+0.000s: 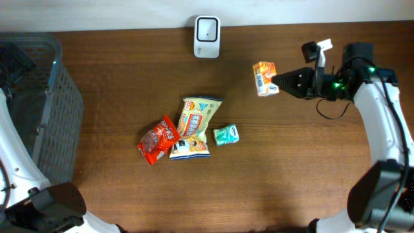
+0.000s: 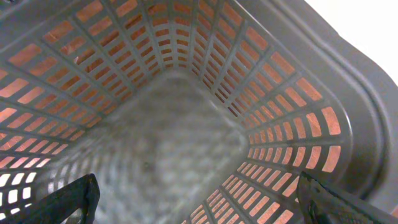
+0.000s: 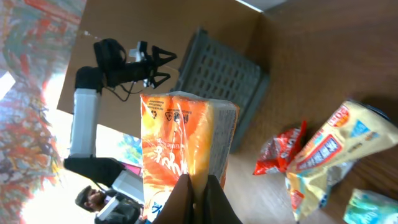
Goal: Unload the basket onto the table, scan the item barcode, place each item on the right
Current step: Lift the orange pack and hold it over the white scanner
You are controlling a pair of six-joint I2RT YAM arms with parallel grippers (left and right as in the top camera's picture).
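My right gripper (image 1: 277, 83) is shut on the edge of an orange carton (image 1: 264, 78), holding it above the table at the back right. A white scanner (image 1: 207, 37) stands at the back edge, to the left of the carton and apart from it. In the right wrist view the carton (image 3: 186, 137) stands upright, with its seam pinched between the right gripper's (image 3: 199, 190) dark fingers. No barcode shows. My left gripper (image 2: 199, 208) hangs open inside the grey basket (image 2: 186, 93) with nothing between its fingers.
The grey mesh basket (image 1: 39, 110) fills the left side of the table. A red snack pack (image 1: 158, 139), a yellow chips bag (image 1: 194, 126) and a small green packet (image 1: 226, 135) lie together mid-table.
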